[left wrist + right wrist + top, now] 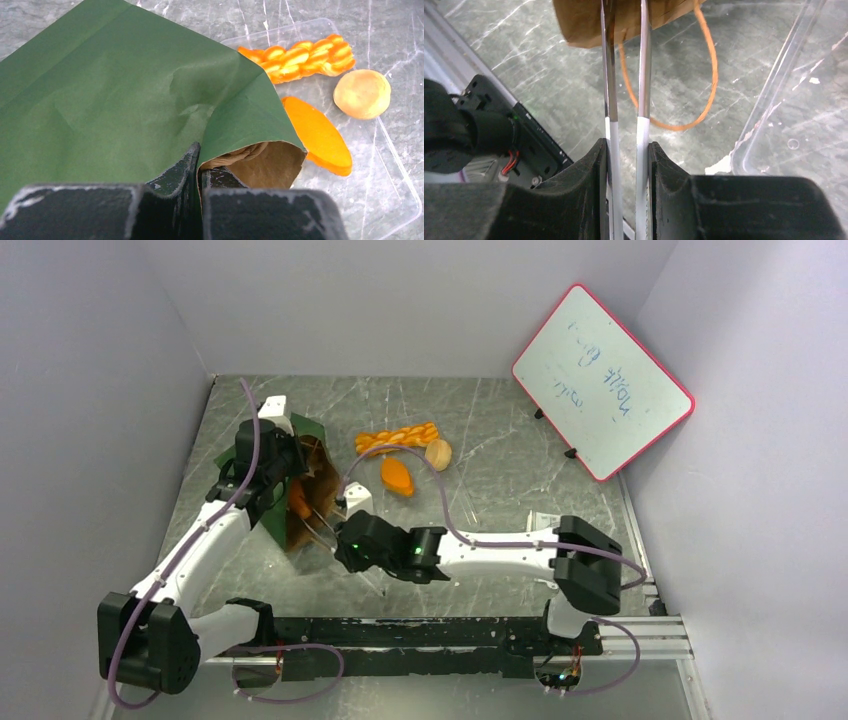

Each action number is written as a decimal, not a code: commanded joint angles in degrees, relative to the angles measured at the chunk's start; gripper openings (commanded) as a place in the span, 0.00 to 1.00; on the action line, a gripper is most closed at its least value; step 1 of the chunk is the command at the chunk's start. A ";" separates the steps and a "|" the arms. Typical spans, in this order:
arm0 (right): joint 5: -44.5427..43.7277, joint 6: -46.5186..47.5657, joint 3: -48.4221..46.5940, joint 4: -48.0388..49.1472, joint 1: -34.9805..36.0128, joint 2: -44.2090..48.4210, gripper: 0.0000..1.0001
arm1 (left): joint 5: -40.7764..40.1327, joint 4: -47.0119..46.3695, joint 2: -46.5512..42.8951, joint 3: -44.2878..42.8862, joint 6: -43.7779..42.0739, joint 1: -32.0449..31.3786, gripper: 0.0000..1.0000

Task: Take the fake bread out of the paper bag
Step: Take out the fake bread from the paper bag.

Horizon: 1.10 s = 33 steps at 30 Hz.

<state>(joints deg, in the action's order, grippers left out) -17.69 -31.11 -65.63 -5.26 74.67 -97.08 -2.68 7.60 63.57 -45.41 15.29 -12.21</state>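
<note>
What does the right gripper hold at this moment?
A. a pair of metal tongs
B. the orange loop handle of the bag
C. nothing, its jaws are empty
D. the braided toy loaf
A: in the right wrist view the right gripper is closed on the two thin arms of the metal tongs, which run up to the paper bag.

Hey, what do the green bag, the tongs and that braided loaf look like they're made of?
The paper bag: matte paper, green outside and brown kraft inside, and it creases and folds. The tongs: likely polished metal, with thin, mirror-bright arms. The braided loaf: probably plastic, glossy orange with sharp highlights.
</note>
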 commanded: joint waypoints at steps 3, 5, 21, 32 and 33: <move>3.04 1.59 3.36 0.03 -0.37 7.60 0.00 | -2.54 0.85 1.50 -3.34 0.49 0.47 0.07; 3.84 1.88 3.06 -1.02 -0.36 8.66 0.00 | -2.84 1.09 1.64 -3.81 0.45 0.71 0.07; 5.61 0.05 7.92 -3.96 -0.49 23.86 0.00 | 0.02 3.48 -0.10 -5.36 -0.52 6.72 0.07; 5.62 -0.52 6.36 -5.59 -0.49 27.80 0.00 | 0.49 2.87 0.88 -5.22 -0.13 9.46 0.07; 5.72 -0.65 6.16 -5.94 -0.45 28.13 0.00 | 0.81 2.68 1.11 -5.31 0.12 9.81 0.07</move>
<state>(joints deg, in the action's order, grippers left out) -12.19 -31.07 -57.76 -12.16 74.32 -71.68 -3.70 10.66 64.75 -50.19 14.83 -4.01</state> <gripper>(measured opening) 0.302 0.076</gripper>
